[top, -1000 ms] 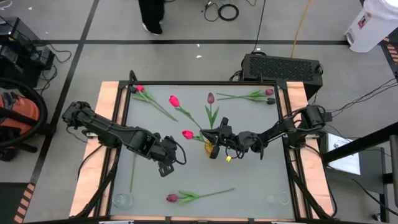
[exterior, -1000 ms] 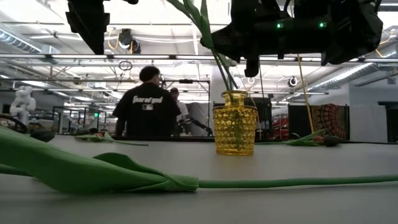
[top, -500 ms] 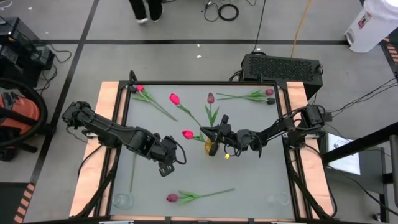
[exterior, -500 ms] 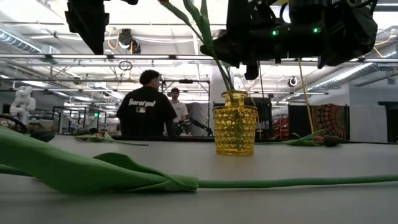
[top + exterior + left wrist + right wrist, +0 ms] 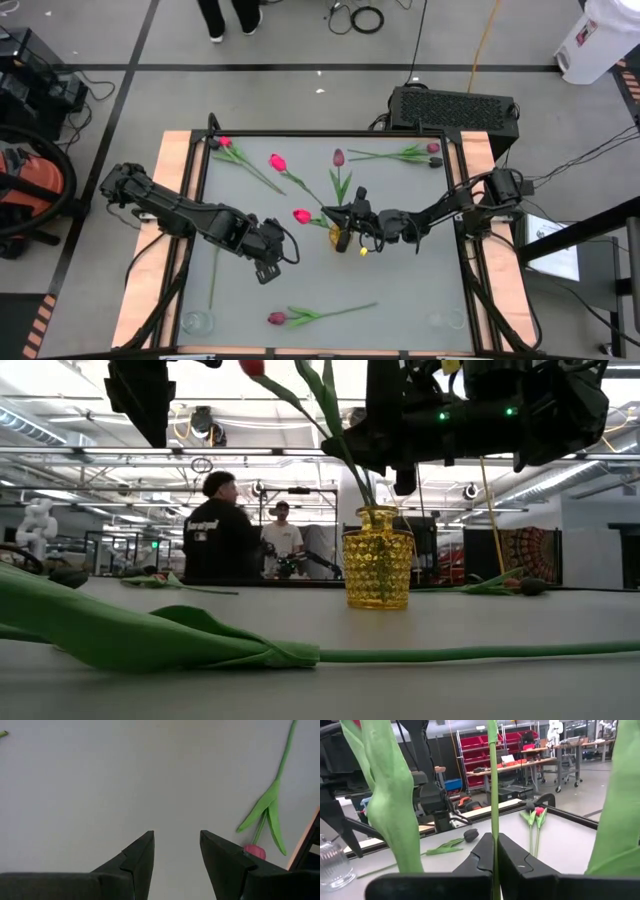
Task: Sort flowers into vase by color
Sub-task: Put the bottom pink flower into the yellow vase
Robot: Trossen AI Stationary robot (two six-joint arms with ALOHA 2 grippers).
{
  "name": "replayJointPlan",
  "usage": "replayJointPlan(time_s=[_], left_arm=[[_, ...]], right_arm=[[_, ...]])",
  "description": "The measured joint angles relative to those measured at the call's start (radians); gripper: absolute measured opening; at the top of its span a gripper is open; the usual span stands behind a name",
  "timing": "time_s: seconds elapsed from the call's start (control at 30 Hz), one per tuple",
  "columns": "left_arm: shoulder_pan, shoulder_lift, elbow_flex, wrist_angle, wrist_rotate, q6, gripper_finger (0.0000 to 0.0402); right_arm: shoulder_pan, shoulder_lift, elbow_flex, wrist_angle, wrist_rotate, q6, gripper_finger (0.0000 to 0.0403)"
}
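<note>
At frame centre in the high view, the right gripper (image 5: pixel 343 228) pinches a tulip stem (image 5: pixel 493 795) over the yellow vase (image 5: pixel 377 571), probably to seat it upright. The left gripper (image 5: pixel 176 851) hangs open over bare table. The tulip's head is cut off in the low view; other tulips (image 5: pixel 310 315) lie scattered

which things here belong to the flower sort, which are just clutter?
Job: loose tulips; yellow vase holding stems; clear jars; tulip stem pinched in right gripper; left gripper, open.
Clutter: black case, people behind.
</note>
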Motion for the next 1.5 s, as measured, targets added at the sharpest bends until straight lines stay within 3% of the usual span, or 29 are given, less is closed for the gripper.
replayJointPlan(time_s=[1.13,1.5], left_arm=[[0.0,0.0,0.0,-0.001,0.0,0.001,0.0167],[0.0,0.0,0.0,-0.004,-0.002,0.003,0.0167]], right_arm=[[0.04,0.0,0.0,-0.111,0.0,0.045,0.0001],[0.04,0.0,0.0,-0.11,0.0,0.038,0.0022]])
